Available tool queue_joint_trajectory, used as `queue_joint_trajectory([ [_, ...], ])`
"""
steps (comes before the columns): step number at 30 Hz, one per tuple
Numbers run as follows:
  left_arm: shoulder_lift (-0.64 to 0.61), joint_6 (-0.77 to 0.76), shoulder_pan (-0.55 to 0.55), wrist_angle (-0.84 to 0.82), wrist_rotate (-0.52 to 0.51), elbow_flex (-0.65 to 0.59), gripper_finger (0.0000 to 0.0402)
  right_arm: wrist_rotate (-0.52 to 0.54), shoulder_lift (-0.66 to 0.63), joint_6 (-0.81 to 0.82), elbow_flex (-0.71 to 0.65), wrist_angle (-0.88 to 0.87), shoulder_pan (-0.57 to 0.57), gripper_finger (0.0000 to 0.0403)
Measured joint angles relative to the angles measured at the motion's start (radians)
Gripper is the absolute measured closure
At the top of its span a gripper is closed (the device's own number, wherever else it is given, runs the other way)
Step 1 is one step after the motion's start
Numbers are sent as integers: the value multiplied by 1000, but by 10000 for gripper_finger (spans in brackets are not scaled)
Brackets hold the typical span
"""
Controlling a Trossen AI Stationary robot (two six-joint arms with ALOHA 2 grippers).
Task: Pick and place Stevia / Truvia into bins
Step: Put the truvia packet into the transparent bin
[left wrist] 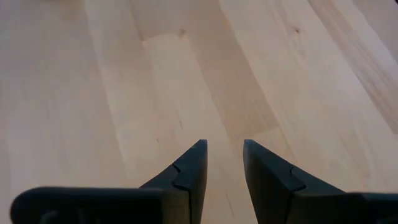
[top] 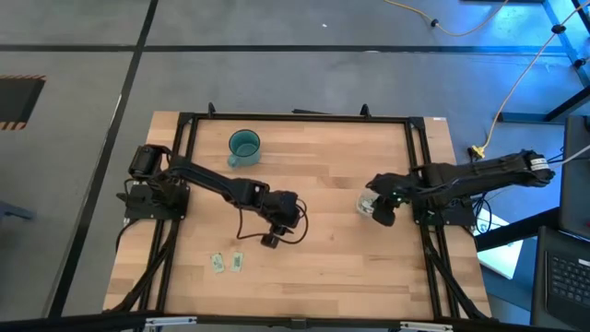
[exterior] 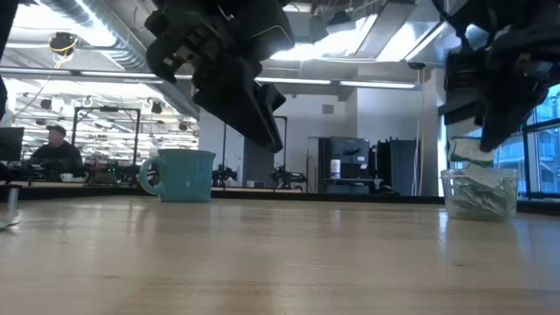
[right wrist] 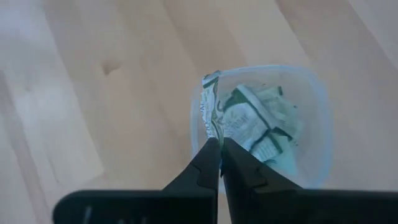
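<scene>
my right gripper (right wrist: 220, 151) is over the clear plastic cup (right wrist: 317, 118) at the right of the tabletop (top: 323, 184), fingers pinched on a green-and-white sachet (right wrist: 209, 109) at the cup's rim, above the sachets (right wrist: 261, 124) piled inside. my left gripper (left wrist: 224, 155) hangs over bare wood mid-tabletop, fingers a little apart, holding nothing. two sachets (top: 228, 263) lie near the front left edge. the teal cup (top: 244, 146) stands at the back left.

We see a pale wooden counter (top: 323, 184) carrying a teal cup (top: 244, 146) at its far side, a clear cup (top: 368, 206) of sachets toward the right, and two green sachets (top: 228, 264) near the front.
</scene>
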Motion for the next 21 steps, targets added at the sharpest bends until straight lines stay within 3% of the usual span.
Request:
queue_joint_trajectory([
  [21,0,-1,-17,0,0,0,304,0,83,-39,0,1,-32,390],
])
